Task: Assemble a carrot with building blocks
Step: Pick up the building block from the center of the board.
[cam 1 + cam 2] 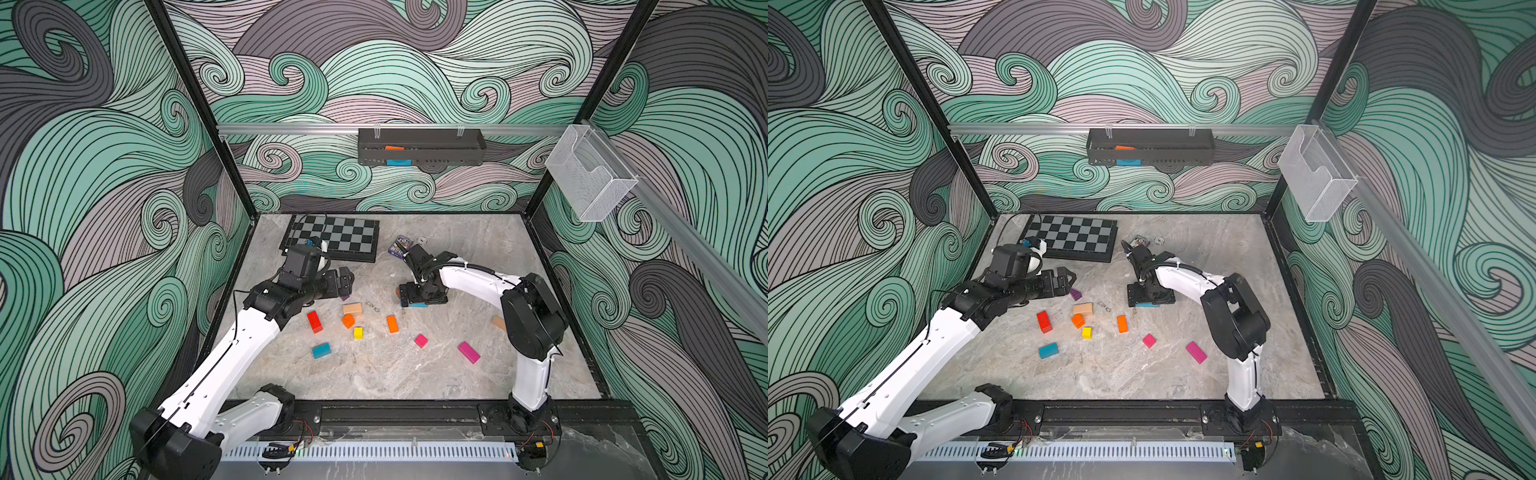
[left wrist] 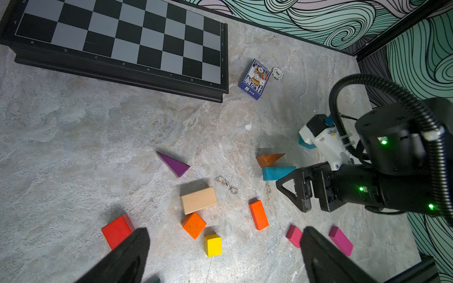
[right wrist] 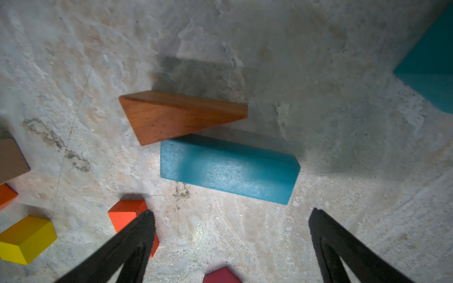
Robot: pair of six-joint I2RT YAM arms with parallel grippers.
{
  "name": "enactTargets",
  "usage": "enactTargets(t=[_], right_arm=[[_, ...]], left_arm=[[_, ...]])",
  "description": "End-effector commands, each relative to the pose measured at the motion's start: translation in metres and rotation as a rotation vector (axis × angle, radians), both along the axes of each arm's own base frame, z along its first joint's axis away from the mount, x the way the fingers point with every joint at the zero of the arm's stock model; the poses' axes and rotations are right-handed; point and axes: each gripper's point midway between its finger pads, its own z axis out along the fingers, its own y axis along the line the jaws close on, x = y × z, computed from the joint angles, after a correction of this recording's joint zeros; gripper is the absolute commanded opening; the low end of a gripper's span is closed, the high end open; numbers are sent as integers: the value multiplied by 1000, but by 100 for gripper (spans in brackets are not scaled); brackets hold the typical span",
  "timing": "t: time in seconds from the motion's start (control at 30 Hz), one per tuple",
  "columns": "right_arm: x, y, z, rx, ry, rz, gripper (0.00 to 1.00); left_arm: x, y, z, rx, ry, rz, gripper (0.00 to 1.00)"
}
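Nearest the robot, a teal cuboid, a pink cube and a pink cuboid are seen lying flat and apart on the marble-patterned table. Just beyond are scattered a yellow cube, a red cuboid, an orange cube, an orange cuboid and a bare beige cuboid. The coloured ones are matt-painted, sharp-edged wood.

Farther left, a purple wedge lies near the tips of the left gripper, whose jaws are seen spread with nothing between them. To the right, the right gripper is pointed downward, likewise spread and empty. Beneath it lie a brown wedge with visible grain and a second teal cuboid; the two appear to touch.

The build is judged barely begun, with that pair as its likely seed. An orange piece is probably to be fetched next. That calls for a clean lift clear of the pair and a pinch across the block's narrow sides.

At the far edge lie a chessboard and a purple card box.
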Motion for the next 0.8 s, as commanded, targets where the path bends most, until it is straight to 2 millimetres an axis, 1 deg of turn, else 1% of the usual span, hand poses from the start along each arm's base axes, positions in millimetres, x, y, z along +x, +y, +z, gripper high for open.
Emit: enactTargets(t=[0.0,0.3,0.5,0.77], right_arm=[[5,3,1,-31,-29,-63,99],[12,-4,-6,-104,-79,-155,99],[18,1,-14,-114,-74,-165,99],[17,3,-20,-108,-56,-176,99]], left_arm=[[-10,-1,3,9,-4,-40,97],[-17,-3,5,5,-9,-76,97],[-19,-4,4,4,-7,-88,98],[-17,-5,5,7,-14,-98,98]])
